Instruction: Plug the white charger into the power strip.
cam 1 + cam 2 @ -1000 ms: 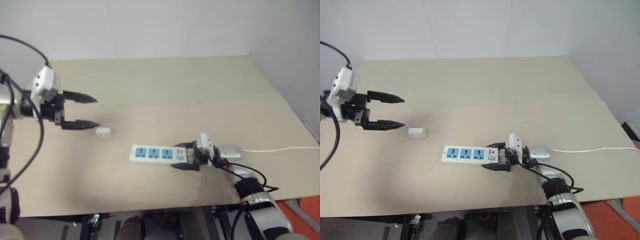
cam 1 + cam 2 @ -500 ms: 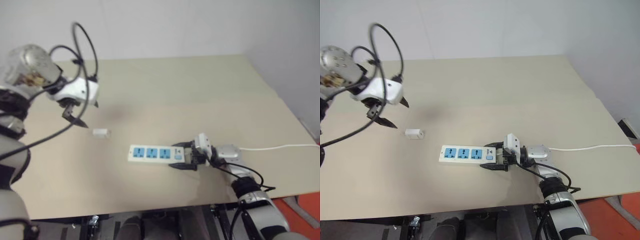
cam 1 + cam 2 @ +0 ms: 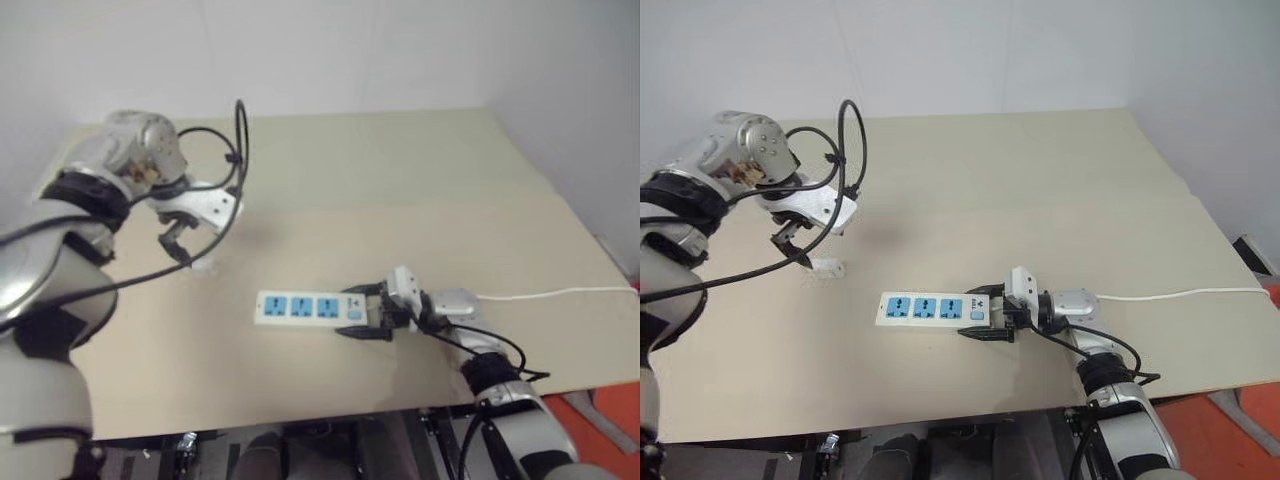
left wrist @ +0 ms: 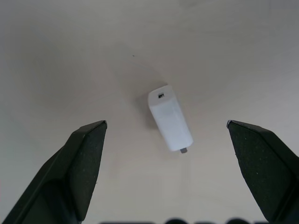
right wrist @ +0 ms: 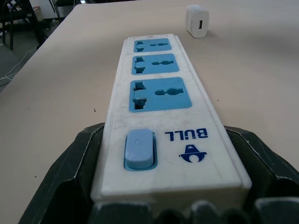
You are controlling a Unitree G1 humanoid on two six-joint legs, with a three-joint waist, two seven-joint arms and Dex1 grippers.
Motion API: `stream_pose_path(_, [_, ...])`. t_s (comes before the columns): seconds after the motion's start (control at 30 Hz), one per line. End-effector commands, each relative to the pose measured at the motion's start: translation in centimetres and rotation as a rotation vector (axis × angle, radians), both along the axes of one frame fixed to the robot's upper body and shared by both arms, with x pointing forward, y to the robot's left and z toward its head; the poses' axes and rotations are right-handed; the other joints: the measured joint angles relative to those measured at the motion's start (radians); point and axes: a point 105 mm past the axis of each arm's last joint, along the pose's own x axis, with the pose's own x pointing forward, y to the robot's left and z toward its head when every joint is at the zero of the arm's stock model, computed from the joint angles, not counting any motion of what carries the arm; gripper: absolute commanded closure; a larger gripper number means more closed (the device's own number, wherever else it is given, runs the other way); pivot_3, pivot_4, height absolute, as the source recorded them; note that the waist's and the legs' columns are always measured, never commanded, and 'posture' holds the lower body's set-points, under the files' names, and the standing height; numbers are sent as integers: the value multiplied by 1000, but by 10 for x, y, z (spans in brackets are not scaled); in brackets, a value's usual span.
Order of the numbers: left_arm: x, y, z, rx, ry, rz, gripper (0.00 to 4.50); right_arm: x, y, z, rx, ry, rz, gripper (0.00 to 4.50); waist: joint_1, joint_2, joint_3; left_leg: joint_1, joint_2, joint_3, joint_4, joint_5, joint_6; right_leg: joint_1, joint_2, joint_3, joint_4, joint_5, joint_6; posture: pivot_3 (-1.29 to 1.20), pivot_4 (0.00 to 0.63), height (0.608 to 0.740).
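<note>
Risk lies in the pickup: left tool (image 4: 166, 140), spread wide, hangs above the small white boxy charger (image 4: 170, 118), lying askew on the beige tabletop (image 3: 400, 180) left of the long white three-socket power strip (image 3: 315, 307). Closing off-centre could spin it away. Right tool (image 3: 368, 312) clamps the strip's switch end.

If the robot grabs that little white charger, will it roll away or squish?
Probably neither. The small white boxy plastic charger lies on a flat side on the beige table, so it should slide, not roll. It looks hard and light; its smooth sides might slip in the open left hand.
</note>
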Motion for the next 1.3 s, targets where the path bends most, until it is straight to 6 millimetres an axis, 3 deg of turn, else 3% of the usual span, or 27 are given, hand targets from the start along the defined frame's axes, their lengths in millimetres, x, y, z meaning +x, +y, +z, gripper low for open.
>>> stream_pose_path(0.03, [-2,5,-4,-9,3,31,0,-3,4,-5,-11,23,12,1071,1,0,0,0,0,0,0,0,0,0,0,0,0,0,0,0,150,740])
stream_pose_path(0.57, [-1,7,-41,-46,14,132,0,-4,0,-4,-9,34,-18,1071,3,0,0,0,0,0,1,0,0,-1,0,1,2,0,0,0,150,740])
stream_pose_path(1.0, [7,5,-56,-76,-39,196,0,-4,-5,-2,-20,36,-34,1071,6,0,0,0,0,0,1,0,0,-1,-1,1,3,0,0,0,150,740])
stream_pose_path(1.13, [8,5,-59,-64,-47,201,858,-4,-6,-2,-22,39,-38,1071,8,0,0,0,-1,0,1,0,0,-1,-1,1,3,0,0,0,150,740])
stream_pose_path(1.3, [11,8,-60,-53,-69,209,2508,-6,-6,-1,-20,49,-41,1071,9,0,0,0,-1,0,1,0,0,-1,-1,1,3,0,0,0,150,740])
